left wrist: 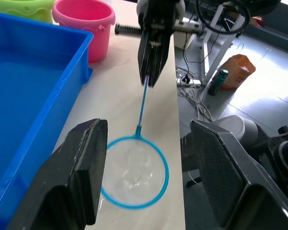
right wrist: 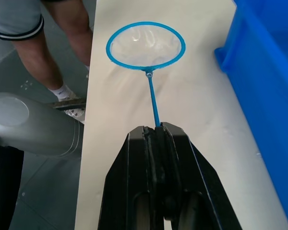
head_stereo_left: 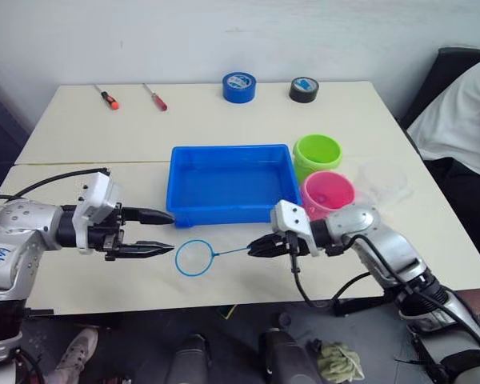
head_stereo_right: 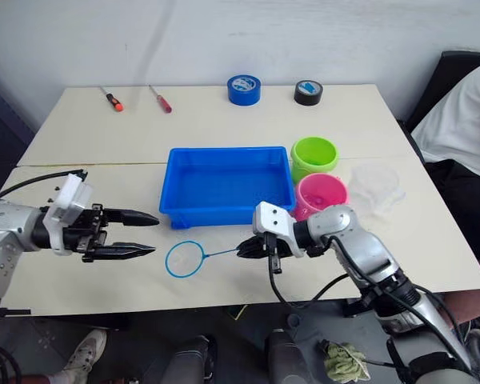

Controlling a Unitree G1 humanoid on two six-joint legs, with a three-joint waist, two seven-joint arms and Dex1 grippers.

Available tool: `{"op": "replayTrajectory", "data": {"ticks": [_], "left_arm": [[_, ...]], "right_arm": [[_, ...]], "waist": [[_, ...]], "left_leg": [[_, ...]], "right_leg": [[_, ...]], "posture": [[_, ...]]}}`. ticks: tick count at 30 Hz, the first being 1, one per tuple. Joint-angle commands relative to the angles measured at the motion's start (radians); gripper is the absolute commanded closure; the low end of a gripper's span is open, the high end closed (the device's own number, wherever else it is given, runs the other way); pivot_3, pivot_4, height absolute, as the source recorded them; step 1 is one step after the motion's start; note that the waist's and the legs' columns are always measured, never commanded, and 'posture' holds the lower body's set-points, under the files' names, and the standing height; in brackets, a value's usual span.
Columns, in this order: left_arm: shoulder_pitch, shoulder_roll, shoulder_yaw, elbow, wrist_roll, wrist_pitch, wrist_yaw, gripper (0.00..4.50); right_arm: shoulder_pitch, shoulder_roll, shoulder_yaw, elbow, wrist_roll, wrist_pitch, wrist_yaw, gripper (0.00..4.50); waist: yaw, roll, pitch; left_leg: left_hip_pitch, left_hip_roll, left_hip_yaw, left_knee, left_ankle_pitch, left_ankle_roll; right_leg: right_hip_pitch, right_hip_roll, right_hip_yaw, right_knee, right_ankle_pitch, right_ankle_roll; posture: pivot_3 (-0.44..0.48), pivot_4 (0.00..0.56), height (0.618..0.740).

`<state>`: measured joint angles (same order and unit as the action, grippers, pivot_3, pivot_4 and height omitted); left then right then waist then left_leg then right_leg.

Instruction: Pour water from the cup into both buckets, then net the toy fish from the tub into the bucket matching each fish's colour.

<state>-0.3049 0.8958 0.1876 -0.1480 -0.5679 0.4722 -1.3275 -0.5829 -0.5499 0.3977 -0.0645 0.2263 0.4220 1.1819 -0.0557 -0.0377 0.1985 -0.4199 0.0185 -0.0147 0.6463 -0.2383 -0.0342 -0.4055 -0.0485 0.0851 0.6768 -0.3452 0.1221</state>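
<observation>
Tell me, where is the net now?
The net lies on the table's front edge, before the tub, its handle pinched by the right gripper.

1. The left arm is reaching in over the table's left edge, forearm level, with the left gripper (head_stereo_left: pixel 156 232) pointing toward the table's middle; its two black fingers (left wrist: pixel 72 182) are standing well apart.
2. The right arm is bending in from the front right corner, and the right gripper (head_stereo_left: pixel 260 246) is pointing left, its fingers pinching together on the net (right wrist: pixel 151 86) handle.
</observation>
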Motion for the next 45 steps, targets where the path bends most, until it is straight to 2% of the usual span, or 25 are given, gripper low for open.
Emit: {"op": "replayTrajectory", "data": {"ticks": [1, 15, 17, 18, 22, 23, 27, 31, 34, 37, 41, 45], "left_arm": [[-0.016, -0.022, -0.019, 0.000, 0.021, -0.051, 0.021, 1.47], [-0.018, -0.048, -0.059, -0.010, 0.029, -0.067, 0.051, 1.47], [-0.019, -0.048, -0.059, -0.011, 0.027, -0.066, 0.054, 1.43], [-0.020, -0.048, -0.061, -0.010, 0.030, -0.065, 0.057, 1.43], [-0.027, -0.063, -0.048, -0.010, 0.016, -0.017, 0.119, 1.43], [-0.017, -0.065, -0.035, -0.021, 0.018, 0.006, 0.157, 1.43], [0.036, -0.061, -0.001, -0.070, 0.020, 0.085, 0.259, 1.43], [0.164, -0.099, 0.046, -0.153, 0.034, 0.093, 0.364, 1.43], [0.286, -0.157, 0.085, -0.221, 0.052, 0.089, 0.469, 1.43], [0.390, -0.204, 0.102, -0.239, 0.089, 0.043, 0.532, 1.43], [0.532, -0.278, 0.131, -0.257, 0.139, 0.032, 0.646, 1.43], [0.615, -0.314, 0.142, -0.256, 0.175, -0.004, 0.694, 1.43]], "right_arm": [[-0.032, 0.046, 0.017, 0.082, -0.046, -0.085, -0.014, 4.50], [-0.091, 0.157, 0.016, 0.379, -0.159, -0.273, -0.036, 4.50], [-0.095, 0.164, 0.011, 0.398, -0.166, -0.287, -0.040, 3.66], [-0.096, 0.165, 0.007, 0.405, -0.170, -0.297, -0.044, 3.44], [-0.077, 0.119, -0.019, 0.360, -0.170, -0.288, -0.033, 1.53], [-0.043, 0.063, -0.049, 0.272, -0.139, -0.239, -0.008, 1.06], [0.066, -0.067, -0.127, 0.025, -0.064, -0.105, 0.015, 1.06], [0.203, -0.123, -0.217, -0.201, 0.018, 0.043, -0.044, 1.06], [0.325, -0.121, -0.282, -0.339, 0.067, 0.136, -0.125, 1.06], [0.413, -0.131, -0.306, -0.399, 0.076, 0.181, -0.175, 1.06], [0.545, -0.156, -0.326, -0.400, 0.040, 0.129, -0.221, 1.06], [0.613, -0.169, -0.348, -0.390, 0.039, 0.097, -0.244, 1.06]], "waist": [[0.000, 0.000, 0.000], [-0.003, 0.000, 0.000], [-0.004, 0.000, 0.000], [-0.004, 0.000, 0.000], [-0.002, 0.000, 0.000], [-0.001, 0.000, 0.000], [0.007, 0.001, 0.000], [-0.002, 0.001, 0.000], [0.001, 0.001, 0.000], [0.003, 0.000, 0.000], [0.010, 0.000, 0.000], [0.016, 0.000, 0.000]], "left_leg": [[0.000, 0.000, 0.000, 0.000, 0.000, 0.000], [0.000, 0.000, 0.000, 0.000, 0.000, -0.001], [0.000, 0.000, 0.000, 0.000, 0.000, -0.001], [0.000, 0.000, 0.000, 0.000, 0.000, -0.001], [0.000, 0.000, 0.000, 0.000, 0.000, -0.001], [0.000, 0.000, 0.000, 0.000, 0.000, -0.001], [-0.001, -0.001, -0.001, -0.001, -0.001, 0.000], [0.000, -0.001, -0.001, -0.003, -0.002, 0.000], [0.010, -0.001, -0.001, -0.011, -0.002, 0.000], [0.015, -0.001, 0.000, -0.015, -0.002, 0.000], [0.017, -0.002, -0.002, -0.017, -0.002, 0.001], [0.017, -0.003, -0.002, -0.017, -0.003, 0.002]], "right_leg": [[0.000, 0.000, 0.000, 0.000, 0.000, 0.000], [0.000, 0.001, 0.000, 0.000, 0.000, 0.000], [0.000, 0.001, 0.000, 0.000, 0.000, 0.000], [0.000, 0.001, 0.000, 0.000, 0.000, 0.000], [0.000, 0.000, 0.000, 0.000, 0.000, 0.000], [0.000, 0.000, 0.000, 0.000, 0.000, 0.000], [0.000, -0.002, -0.001, -0.003, 0.000, 0.000], [0.003, -0.009, -0.002, -0.005, 0.000, 0.000], [0.011, -0.010, -0.003, -0.011, 0.000, 0.000], [0.017, -0.011, -0.003, -0.016, 0.000, -0.001], [0.022, -0.013, -0.002, -0.023, 0.000, -0.001], [0.024, -0.014, 0.000, -0.027, 0.000, -0.002]], "posture": [[0.000, 0.150, 0.734], [0.000, 0.150, 0.734], [0.000, 0.150, 0.734], [0.000, 0.150, 0.734], [0.000, 0.150, 0.734], [0.000, 0.150, 0.734], [0.000, 0.150, 0.734], [0.000, 0.150, 0.734], [0.000, 0.150, 0.734], [0.000, 0.150, 0.734], [0.000, 0.150, 0.734], [0.000, 0.150, 0.734]]}}
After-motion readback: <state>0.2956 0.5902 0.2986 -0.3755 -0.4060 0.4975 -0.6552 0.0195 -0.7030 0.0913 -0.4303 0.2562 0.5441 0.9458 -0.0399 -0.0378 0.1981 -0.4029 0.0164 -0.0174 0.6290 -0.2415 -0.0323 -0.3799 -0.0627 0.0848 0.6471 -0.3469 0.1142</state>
